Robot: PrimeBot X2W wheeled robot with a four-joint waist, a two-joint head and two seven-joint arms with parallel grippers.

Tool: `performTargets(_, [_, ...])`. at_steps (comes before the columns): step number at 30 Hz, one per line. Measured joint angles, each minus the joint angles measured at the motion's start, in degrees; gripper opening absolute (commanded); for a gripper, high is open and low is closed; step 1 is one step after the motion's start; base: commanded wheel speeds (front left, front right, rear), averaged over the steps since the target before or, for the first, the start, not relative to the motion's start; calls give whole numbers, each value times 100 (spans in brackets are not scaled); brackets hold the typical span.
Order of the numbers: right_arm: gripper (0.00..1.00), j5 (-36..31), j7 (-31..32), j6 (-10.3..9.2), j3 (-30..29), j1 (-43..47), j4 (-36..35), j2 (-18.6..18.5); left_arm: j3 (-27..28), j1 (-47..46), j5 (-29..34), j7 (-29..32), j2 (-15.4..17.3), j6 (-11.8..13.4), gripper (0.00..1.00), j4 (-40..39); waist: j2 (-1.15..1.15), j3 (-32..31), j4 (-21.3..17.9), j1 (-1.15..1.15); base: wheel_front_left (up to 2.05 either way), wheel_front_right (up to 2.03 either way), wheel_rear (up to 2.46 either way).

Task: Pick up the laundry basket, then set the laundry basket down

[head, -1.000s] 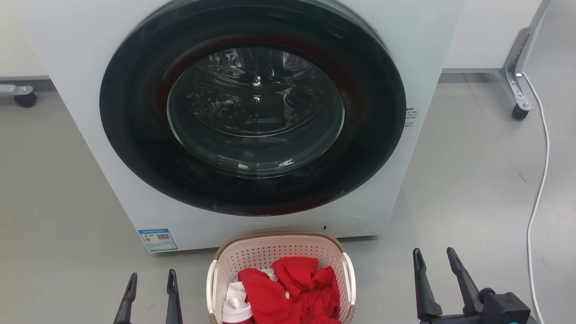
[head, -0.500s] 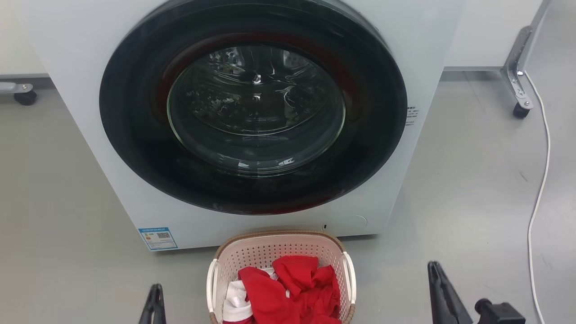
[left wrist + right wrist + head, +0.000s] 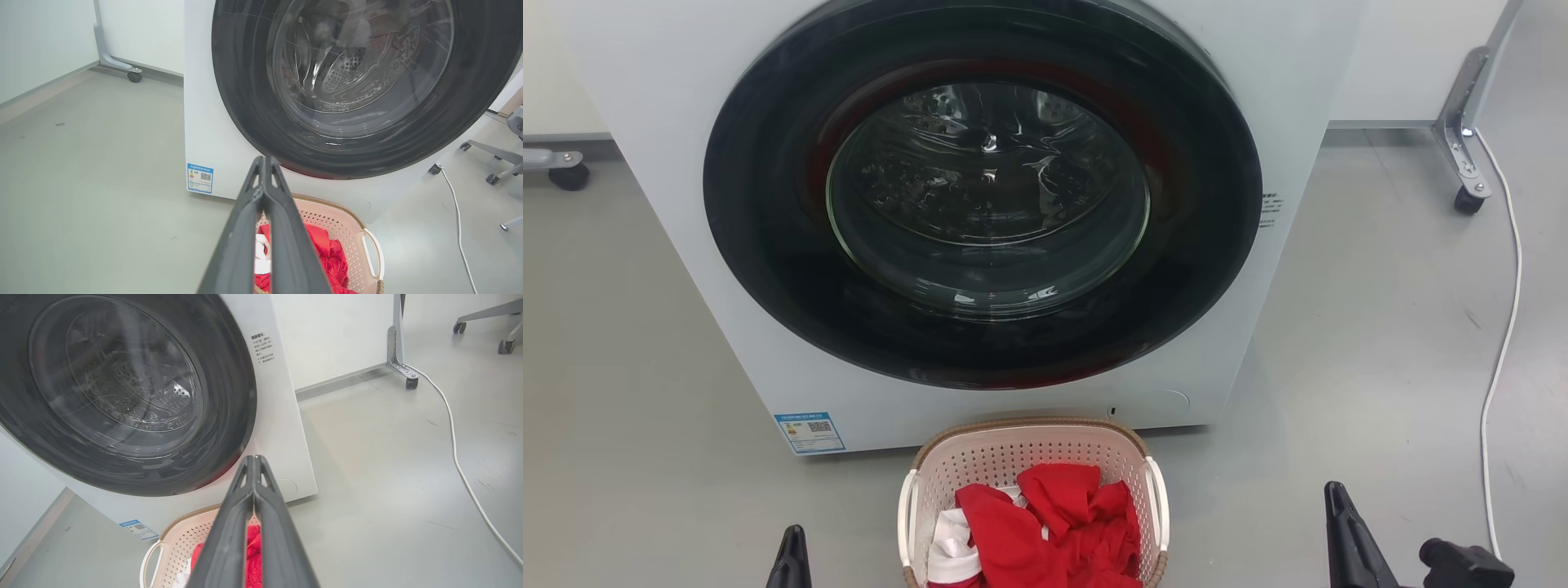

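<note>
Cream perforated plastic with a brown woven-look rim: one laundry basket (image 3: 1013, 459) stands upright on the grey floor (image 3: 1347, 327), opening upward, directly before one white washer (image 3: 662, 122).

Head view:
- Basket: two white handles, one (image 3: 906, 516) towards my left and one (image 3: 1159, 505) towards my right. The near end is cut by the bottom edge, so I cannot tell its long axis.
- Contents: red clothing (image 3: 1054, 523) and one white cloth (image 3: 952, 549).
- My left end effector (image 3: 791, 551) shows as one dark tip left of the basket, apart from it.
- My right end effector (image 3: 1343, 531) lies further off on the right, also apart.
- One white cable (image 3: 1503, 327) runs along the floor at far right.
- One blue label (image 3: 809, 433) sits at the washer's lower corner.

Left wrist view: my left end effector (image 3: 264, 164) has both fingers pressed together and holds nothing. The basket lies below and right of the tips, against the washer base.

Right wrist view: my right end effector (image 3: 254, 459) is likewise closed tip to tip and empty. The basket lies below and left of the tips.
</note>
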Motion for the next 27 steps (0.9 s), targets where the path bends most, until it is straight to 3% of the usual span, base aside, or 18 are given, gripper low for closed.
performTargets(27, [0, 2082, 610, 361, -691, -248, 278, 102, 369, -384, -2202, 605, -59, -393, 0, 321, 0, 3, 5, 0, 0, 0, 0])
